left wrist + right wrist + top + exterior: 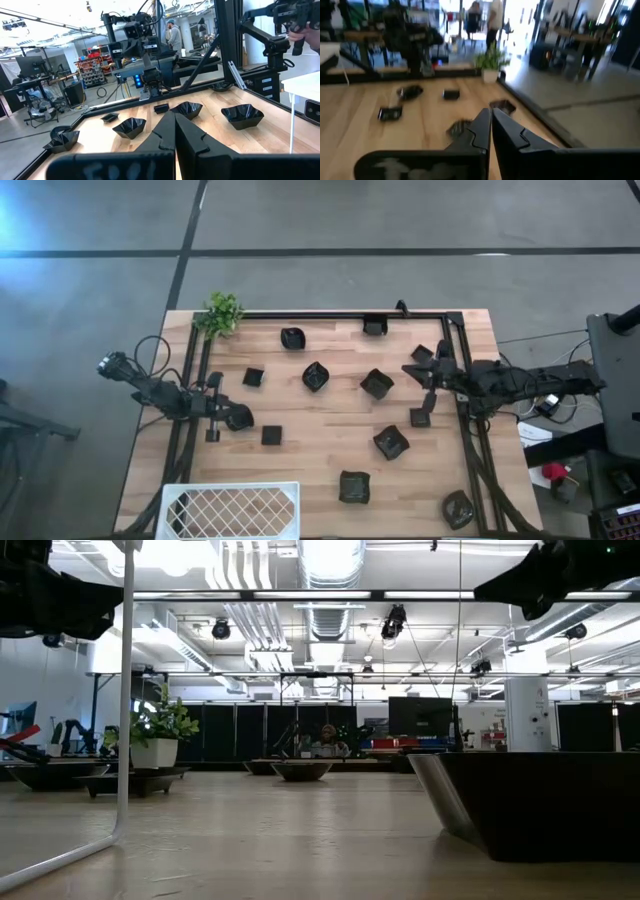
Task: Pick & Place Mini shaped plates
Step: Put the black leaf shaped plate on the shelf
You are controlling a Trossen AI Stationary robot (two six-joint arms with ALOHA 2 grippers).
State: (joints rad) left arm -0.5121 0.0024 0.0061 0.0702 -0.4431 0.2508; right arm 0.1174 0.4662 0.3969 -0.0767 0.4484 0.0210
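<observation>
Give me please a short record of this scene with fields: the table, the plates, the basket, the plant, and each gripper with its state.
table: light wooden top with a dark frame
plates: about a dozen mini shaped plates, black, scattered over the table
basket: white lattice basket at the table's near edge, left side; no plate seen inside
plant: small green plant at the far left corner
left gripper: over the table's left side, fingers shut, holding nothing
right gripper: over the table's right side, fingers shut, holding nothing
</observation>
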